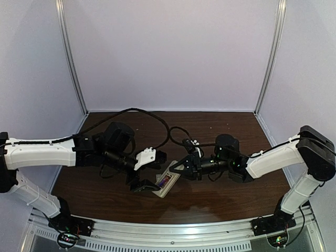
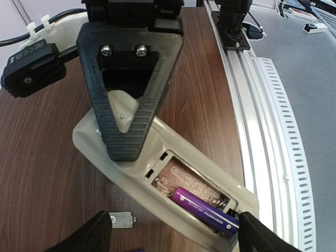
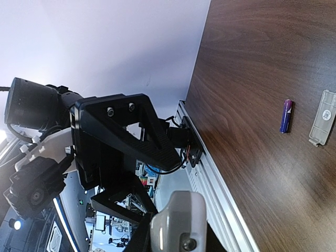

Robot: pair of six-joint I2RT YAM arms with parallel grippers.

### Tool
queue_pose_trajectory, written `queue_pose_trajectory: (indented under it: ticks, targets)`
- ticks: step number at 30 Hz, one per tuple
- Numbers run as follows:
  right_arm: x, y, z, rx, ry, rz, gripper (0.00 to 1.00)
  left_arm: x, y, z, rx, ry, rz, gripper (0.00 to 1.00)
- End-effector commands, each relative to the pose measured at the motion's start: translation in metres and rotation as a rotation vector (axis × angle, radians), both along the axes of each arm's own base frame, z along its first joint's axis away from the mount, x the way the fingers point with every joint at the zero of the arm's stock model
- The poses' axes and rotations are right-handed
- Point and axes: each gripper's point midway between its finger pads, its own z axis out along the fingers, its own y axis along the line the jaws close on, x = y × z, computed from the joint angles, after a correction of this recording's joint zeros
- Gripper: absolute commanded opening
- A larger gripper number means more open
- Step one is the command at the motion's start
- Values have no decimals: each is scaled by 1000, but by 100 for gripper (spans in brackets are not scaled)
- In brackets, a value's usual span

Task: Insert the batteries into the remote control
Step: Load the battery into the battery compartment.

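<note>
The remote control point(image 2: 131, 157) is held beige back up above the table, its battery recess open. One purple battery point(image 2: 207, 211) sits in the recess. My right gripper point(image 1: 182, 169) is shut on the remote's far end; one of its ribbed fingers point(image 2: 128, 113) lies on the back, and the remote's end point(image 3: 178, 223) shows between its jaws. My left gripper point(image 2: 176, 239) is open and straddles the recess end, its right fingertip point(image 2: 260, 236) by the battery's end. The second battery point(image 3: 285, 115) lies loose on the table.
A small flat grey-white cover piece point(image 3: 322, 116) lies beside the loose battery and shows by my left fingertip point(image 2: 119, 219). The aluminium rail point(image 2: 262, 105) runs along the table's near edge, close to the remote.
</note>
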Motion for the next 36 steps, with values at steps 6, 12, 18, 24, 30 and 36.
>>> queue_pose_trajectory:
  ticks: [6, 12, 18, 24, 30, 36]
  targets:
    - [-6, 7, 23, 54, -54, 28, 0, 14, -8, 1, 7, -16, 57, 83]
    - [-7, 8, 24, 55, -57, 31, 0, 17, -9, -1, 19, -8, 76, 80]
    - [-8, 8, 26, 61, -62, 32, 0, 19, -9, -6, 40, 0, 87, 75]
    - [-8, 6, 28, 55, -85, 29, 0, 16, -6, -6, 45, 14, 84, 81]
    - [-6, 5, 30, 48, -98, 23, 0, 6, -5, -3, 26, 49, 57, 87]
    - [-4, 4, 28, 44, -95, 20, 0, 0, -4, -3, 24, 71, 36, 90]
